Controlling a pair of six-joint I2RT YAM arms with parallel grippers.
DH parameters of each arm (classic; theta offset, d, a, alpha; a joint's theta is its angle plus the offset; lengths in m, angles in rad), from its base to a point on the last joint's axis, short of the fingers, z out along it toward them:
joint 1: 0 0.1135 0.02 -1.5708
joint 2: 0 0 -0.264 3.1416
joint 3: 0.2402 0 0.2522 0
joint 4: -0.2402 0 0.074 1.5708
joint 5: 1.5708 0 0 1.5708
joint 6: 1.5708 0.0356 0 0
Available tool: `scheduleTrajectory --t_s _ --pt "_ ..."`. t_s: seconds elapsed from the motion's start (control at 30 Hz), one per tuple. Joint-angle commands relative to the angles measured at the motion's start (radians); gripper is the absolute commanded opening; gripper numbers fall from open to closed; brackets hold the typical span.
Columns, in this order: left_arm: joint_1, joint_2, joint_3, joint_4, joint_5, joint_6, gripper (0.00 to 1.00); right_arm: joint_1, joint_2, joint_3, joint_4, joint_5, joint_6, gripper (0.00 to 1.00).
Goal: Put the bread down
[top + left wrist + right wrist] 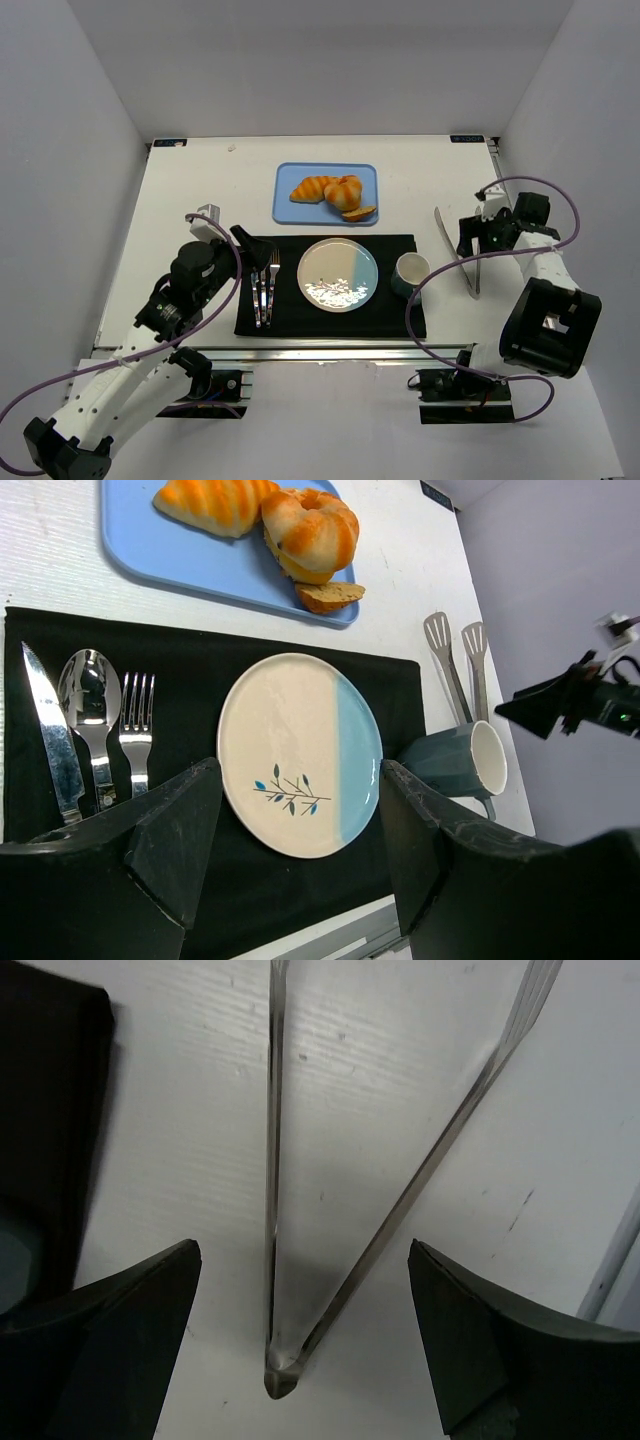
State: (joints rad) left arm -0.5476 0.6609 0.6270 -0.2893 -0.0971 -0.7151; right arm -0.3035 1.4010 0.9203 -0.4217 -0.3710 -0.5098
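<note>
The bread (313, 188), a golden-orange striped croissant loaf, lies at the left of the blue tray (290, 208); it also shows in the left wrist view (215, 502). The white-and-blue plate (339, 275) sits empty on the black mat and shows in the left wrist view (300, 755). My left gripper (252, 250) is open and empty above the cutlery, with the plate seen between its fingers (170, 830). My right gripper (478, 240) is open over the metal tongs (458, 255). In the right wrist view it (305, 1260) straddles the tongs' hinged end (280, 1370) without touching.
A rounder striped bun (347, 192) and a small brown slice (359, 212) share the tray. A knife (50, 730), spoon (90, 705) and fork (135, 730) lie on the black mat (395, 315). A dark mug (410, 272) stands right of the plate.
</note>
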Motion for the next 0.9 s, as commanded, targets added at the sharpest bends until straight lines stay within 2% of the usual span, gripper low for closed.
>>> scheduleTrajectory --t_s 0.0,0.27,0.63,0.87 --pt "0.000 -0.006 -0.009 0.026 0.020 0.003 0.74 -0.008 -0.028 -0.052 0.012 0.067 -0.016 0.89" --pt "0.000 -0.017 -0.023 0.032 0.011 -0.003 0.74 -0.009 0.056 -0.103 0.058 0.115 -0.029 0.89" --pt "0.000 -0.021 -0.018 0.015 0.007 -0.007 0.74 0.047 0.110 -0.187 0.280 0.167 0.042 0.89" --pt "0.000 -0.012 -0.013 0.019 0.010 -0.007 0.74 0.069 0.159 -0.209 0.342 0.207 0.071 0.72"
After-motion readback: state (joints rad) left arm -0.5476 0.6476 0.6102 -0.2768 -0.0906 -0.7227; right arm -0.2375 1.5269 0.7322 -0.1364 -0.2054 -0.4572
